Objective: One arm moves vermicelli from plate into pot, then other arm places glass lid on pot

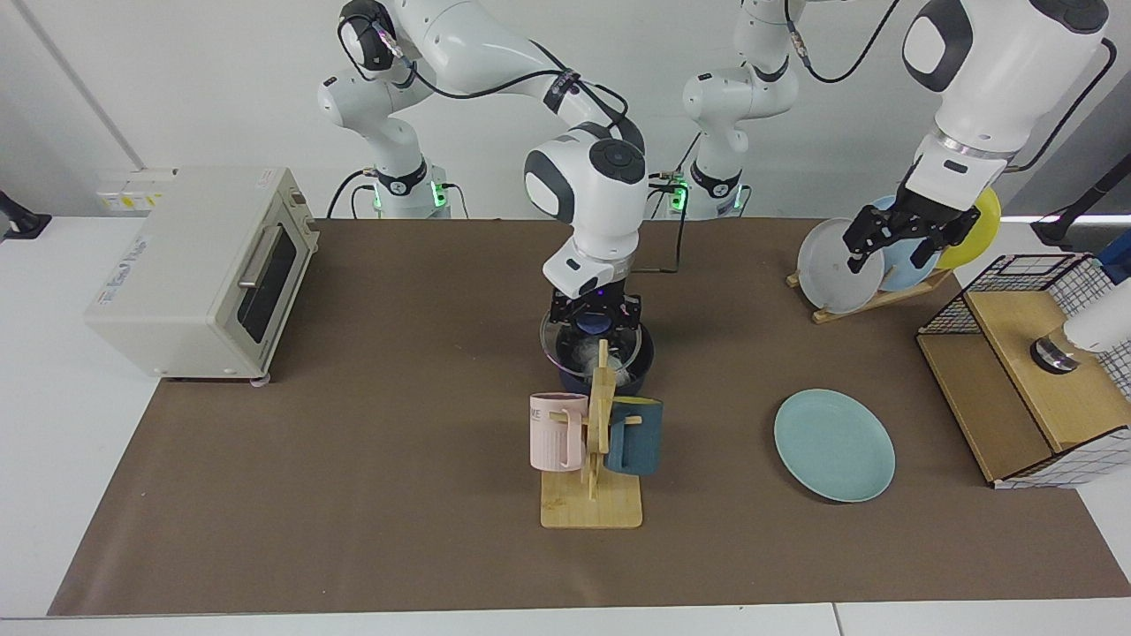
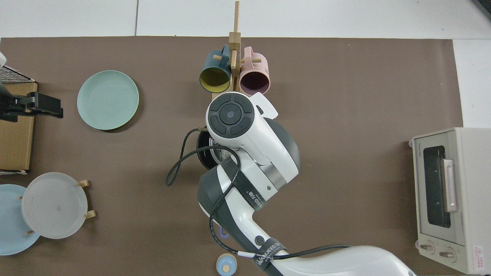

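One step is being finished: vermicelli (image 1: 585, 355) is lying in the pot (image 1: 643, 360); right pincer (image 1: 594, 316), clamping the glass lid (image 1: 555, 346), is hovering over the pot. Left pincer (image 1: 899, 238), parted and empty, is waiting well aside.

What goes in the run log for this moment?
right gripper: holds glass lid over pot | vermicelli: in pot | left gripper: waits by plate rack

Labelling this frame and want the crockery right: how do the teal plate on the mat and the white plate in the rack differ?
The teal plate lies flat on the brown mat; the white plate stands on edge in a wooden rack. The teal plate sits alone; the white one has other plates behind it and the left end effector hanging before it. Both are round, plain and bare.
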